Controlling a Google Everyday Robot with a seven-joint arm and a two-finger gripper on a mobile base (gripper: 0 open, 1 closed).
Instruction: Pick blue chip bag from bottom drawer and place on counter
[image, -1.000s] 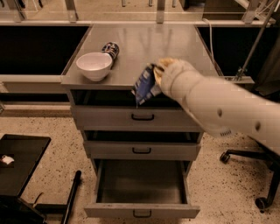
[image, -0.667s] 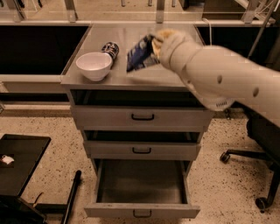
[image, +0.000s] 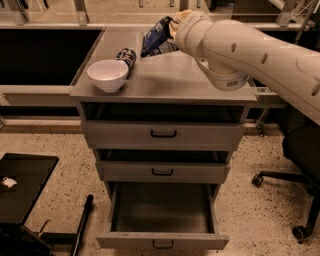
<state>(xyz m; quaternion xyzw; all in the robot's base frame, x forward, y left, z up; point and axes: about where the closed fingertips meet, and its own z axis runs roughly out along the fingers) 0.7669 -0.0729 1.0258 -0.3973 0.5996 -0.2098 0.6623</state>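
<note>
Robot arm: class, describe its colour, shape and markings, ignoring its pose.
The arm is cream-white, thick and rounded, with small dark dots along its shell and a white barcode-like label on a round joint. Its yellowish gripper sits against the blue chip bag over the counter.

The gripper (image: 173, 29) gripped the bag (image: 156, 39) by its right end, over the back of the counter (image: 170, 77), near the can (image: 127, 55) and bowl (image: 107, 75). The bottom drawer (image: 162, 241) stood pulled out.
</note>
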